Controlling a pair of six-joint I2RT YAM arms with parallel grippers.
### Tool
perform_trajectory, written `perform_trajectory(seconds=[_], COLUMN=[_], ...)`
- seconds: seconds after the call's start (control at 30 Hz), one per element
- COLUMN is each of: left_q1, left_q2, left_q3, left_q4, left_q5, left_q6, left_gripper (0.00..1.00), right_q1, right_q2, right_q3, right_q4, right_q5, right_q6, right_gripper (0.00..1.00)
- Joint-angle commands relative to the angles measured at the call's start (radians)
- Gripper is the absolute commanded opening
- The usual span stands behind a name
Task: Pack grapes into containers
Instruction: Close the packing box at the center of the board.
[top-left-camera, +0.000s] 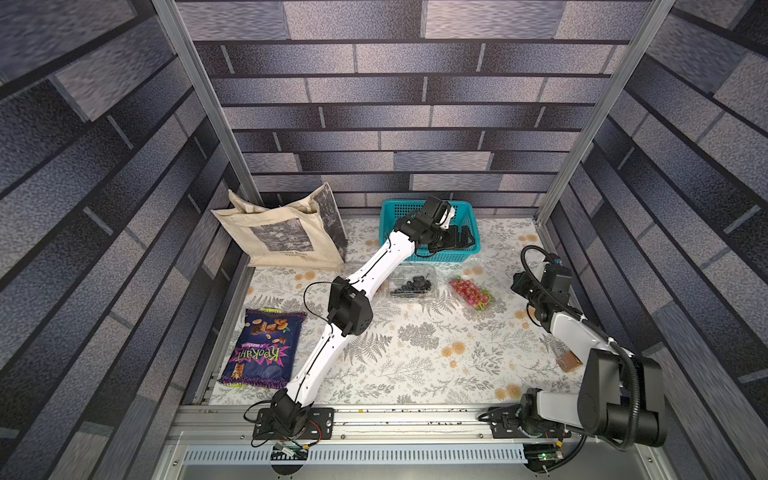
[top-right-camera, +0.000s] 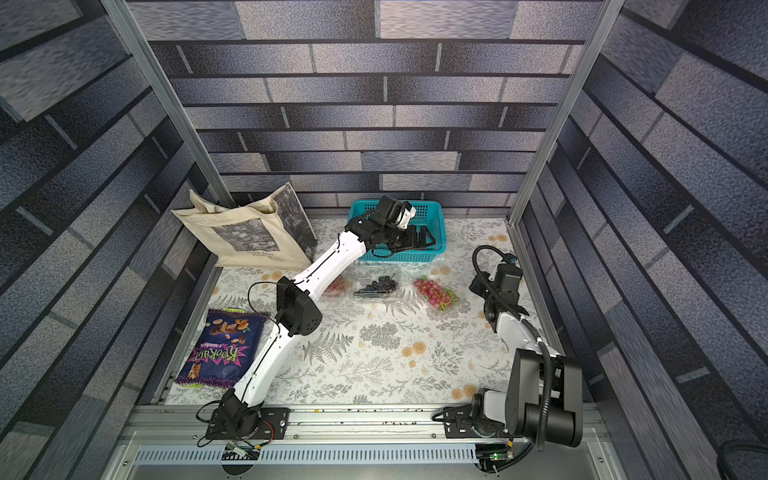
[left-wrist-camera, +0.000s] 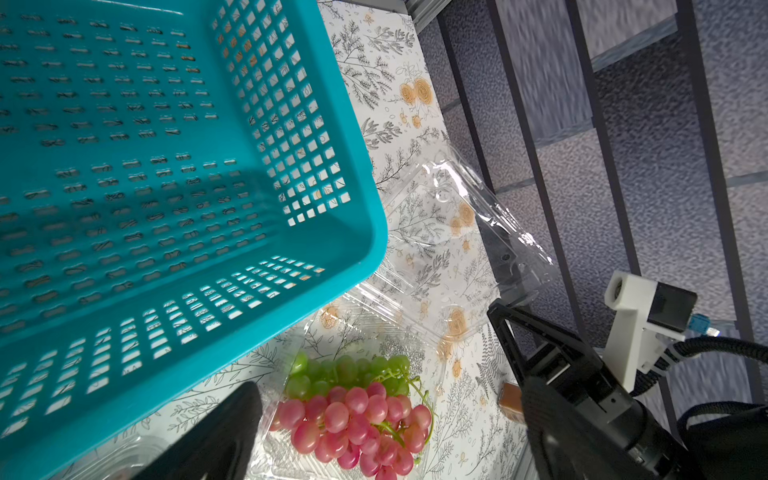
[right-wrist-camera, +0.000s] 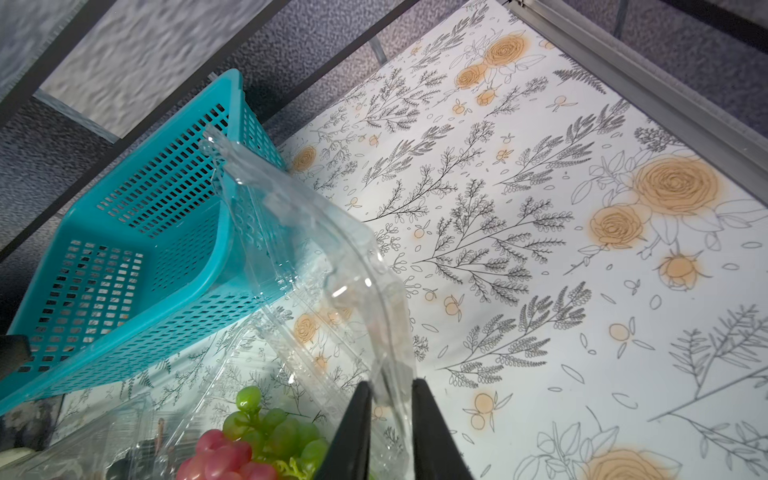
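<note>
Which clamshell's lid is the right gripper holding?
The clamshell holding red and green grapes, its lid raised in the right gripper; the neighbour holds dark grapes.

Top views look down; close wrist views share the basket (left-wrist-camera: 365, 232).

We see a basket (left-wrist-camera: 166, 174); at its five o'clock, grapes (left-wrist-camera: 357, 415) lie in a clear container (left-wrist-camera: 286, 457), whose raised lid (left-wrist-camera: 436, 245) the right end effector (left-wrist-camera: 507, 305) pinches.

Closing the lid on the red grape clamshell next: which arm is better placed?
Right. The right gripper pinches the raised clamshell lid by its edge beside the red grapes; the left gripper hangs open over the teal basket, farther away.
</note>
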Motion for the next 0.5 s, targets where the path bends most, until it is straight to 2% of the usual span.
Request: perform_trajectory(seconds=[0.0,0.2,0.3,0.47], left_q1=[-0.005,-0.005,-0.004,-0.001], left_q2=[0.001,0.000,0.003,0.012], left_q3=[0.013,0.010,0.013,0.013], left_q4=[-0.025,-0.034,-0.025,0.010], left_q5=[0.018,0.016,0.014,0.022], left_q6=[0.015,0.019,0.014,-0.014], left_gripper=[1.00,1.00,1.00,1.00], right_q1=[0.007,0.007,0.007,0.007], right_q2=[0.003,0.008,0.002,-0.054], right_q3=[-0.011,0.007,0.014,0.000], right_q4=[0.009,0.001,0.015,0.007], right_q5=[0.040,0.097,0.078,0.104], right_q6=[-0.009,-0.046,-0.051,-0.059], right_gripper=[0.18,0.14,0.11,0.09])
